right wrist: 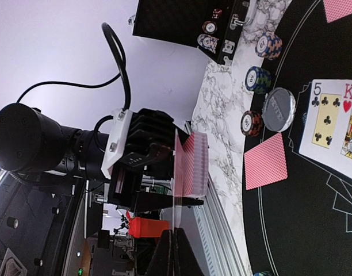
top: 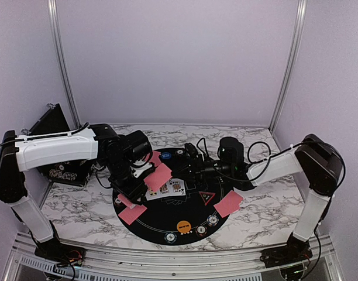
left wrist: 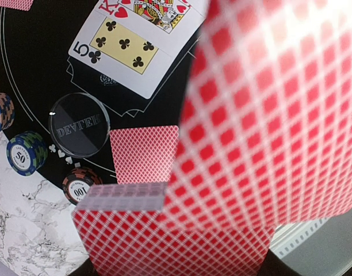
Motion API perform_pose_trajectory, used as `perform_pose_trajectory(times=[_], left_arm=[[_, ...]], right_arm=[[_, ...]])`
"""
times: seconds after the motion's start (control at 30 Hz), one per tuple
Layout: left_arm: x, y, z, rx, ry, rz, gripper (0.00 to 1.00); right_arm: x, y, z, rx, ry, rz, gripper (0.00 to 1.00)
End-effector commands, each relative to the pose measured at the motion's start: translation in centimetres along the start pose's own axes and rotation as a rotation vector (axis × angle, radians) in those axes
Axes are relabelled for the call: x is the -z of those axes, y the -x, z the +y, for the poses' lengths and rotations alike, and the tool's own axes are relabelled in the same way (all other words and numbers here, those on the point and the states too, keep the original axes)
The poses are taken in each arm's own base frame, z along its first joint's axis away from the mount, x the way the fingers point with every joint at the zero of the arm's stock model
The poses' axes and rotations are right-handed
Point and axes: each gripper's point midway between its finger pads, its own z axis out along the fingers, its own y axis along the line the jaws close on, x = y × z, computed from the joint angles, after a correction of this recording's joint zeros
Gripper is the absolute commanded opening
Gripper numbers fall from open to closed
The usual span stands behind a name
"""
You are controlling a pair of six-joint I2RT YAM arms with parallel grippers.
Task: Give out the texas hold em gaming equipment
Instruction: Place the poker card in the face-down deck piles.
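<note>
My left gripper (top: 151,175) (left wrist: 170,253) is shut on a deck of red-backed cards (left wrist: 159,241) (right wrist: 198,164), held above the mat's left side. My right gripper (right wrist: 177,244) (top: 189,167) reaches across to the deck and is shut on a single card (right wrist: 176,184), seen edge-on and standing just off the deck's face. In the left wrist view that card (left wrist: 274,115) is a large blur. On the mat lie face-up cards (top: 168,187) (left wrist: 121,49), face-down cards (top: 132,213) (top: 228,202) (left wrist: 144,154), a dealer button (left wrist: 78,124), a red triangle (top: 207,196), an orange disc (top: 183,226) and chips (top: 212,220) (left wrist: 26,152).
The round black mat (top: 161,218) lies on a marble table (top: 267,205). An open black case (top: 53,126) (right wrist: 182,23) with chips stands at the far left. Purple walls close in the back and sides, and a metal rail (top: 167,260) runs along the near edge.
</note>
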Motion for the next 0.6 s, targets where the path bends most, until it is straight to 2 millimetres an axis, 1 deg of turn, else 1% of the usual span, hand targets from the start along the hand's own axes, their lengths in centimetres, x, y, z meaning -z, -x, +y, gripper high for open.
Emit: perform_pose_trajectory(times=[0.0, 0.37, 0.57], left_arm=[[0.6, 0.4, -0.1, -0.003, -0.002, -0.009, 0.59], [0.6, 0.4, -0.1, -0.005, -0.001, -0.011, 0.59], [0.7, 0.4, -0.1, -0.005, -0.001, -0.013, 0.59]], right_arm=[[-1.2, 0.5, 1.7, 0.024, 0.064, 0.007, 0.0], [-2.9, -0.2, 2.2, -0.006, 0.116, 0.041, 0.0], [-3.7, -0.6, 2.0, -0.013, 0.116, 0.059, 0.0]])
